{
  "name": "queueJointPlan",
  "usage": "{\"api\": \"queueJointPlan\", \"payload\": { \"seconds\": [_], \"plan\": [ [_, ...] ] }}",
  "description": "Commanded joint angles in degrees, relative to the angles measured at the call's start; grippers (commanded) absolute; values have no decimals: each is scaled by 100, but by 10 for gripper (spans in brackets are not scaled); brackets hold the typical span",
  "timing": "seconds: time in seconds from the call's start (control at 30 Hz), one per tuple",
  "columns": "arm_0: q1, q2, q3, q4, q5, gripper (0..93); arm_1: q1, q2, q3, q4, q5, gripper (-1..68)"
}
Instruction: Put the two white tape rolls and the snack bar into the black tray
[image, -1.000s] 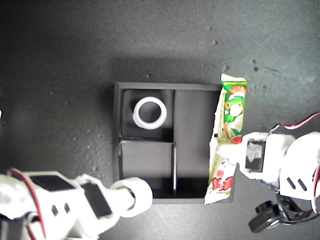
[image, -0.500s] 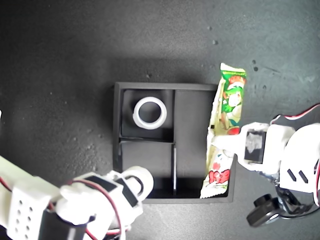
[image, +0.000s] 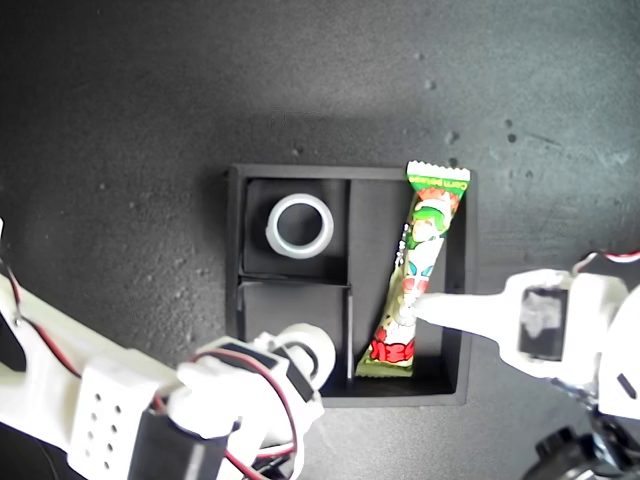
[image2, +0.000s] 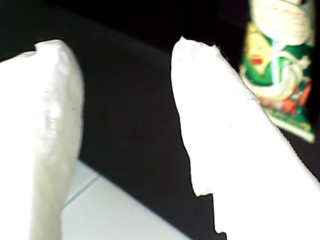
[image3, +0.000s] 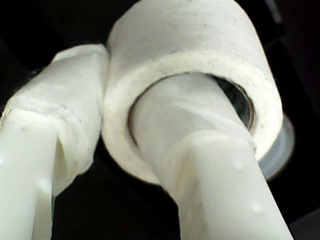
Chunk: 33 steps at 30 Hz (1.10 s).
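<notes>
The black tray (image: 400, 397) lies mid-table. A white tape roll (image: 299, 225) sits in its small far compartment. The snack bar (image: 412, 270) lies slanted in the long compartment; it also shows beside a finger as the green wrapper (image2: 280, 75). My first gripper (image2: 125, 50) is open with nothing between its fingers, and one fingertip (image: 432, 306) reaches the packet from the exterior view's right. My second gripper (image3: 130, 85) is shut on the other tape roll (image3: 200, 40), one finger through its hole. That roll (image: 312, 350) hangs at the tray's near small compartment.
The dark table (image: 120, 150) surrounds the tray. The second arm's white body (image: 110, 410) fills the exterior view's lower left, and the first arm's body (image: 590, 340) fills its lower right, with red wires on both.
The snack bar went from the tray's right wall down into the long compartment, and my first gripper let it go. My second gripper carried its roll up to the tray's near small compartment.
</notes>
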Motion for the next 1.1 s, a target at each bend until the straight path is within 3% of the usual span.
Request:
{"api": "queueJointPlan", "payload": {
  "seconds": [0.0,0.2,0.37,0.47,0.57,0.77,0.9,1.07],
  "plan": [
    [-97,0,-35,105,-97,2,-229,79,-2092,378,545,-3],
    [97,105,-211,105,-167,121,70,79,-3445,958,1784,-4],
    [88,650,62,105,-167,136,1178,79,-3946,2083,3516,-5],
    [-114,1573,984,105,-299,95,1731,141,-4421,2830,4641,-6],
    [-422,3006,2320,105,-536,28,1819,352,-4412,2830,5423,-6],
    [-1081,6161,5643,-308,-615,1,1960,668,-4008,2830,6179,-6],
    [-1125,7875,7928,-1063,-694,1,2083,1819,-2505,2821,6205,-7],
    [-932,9861,10362,-1898,-1090,1,1960,4157,914,2531,6012,-7]
  ]
}}
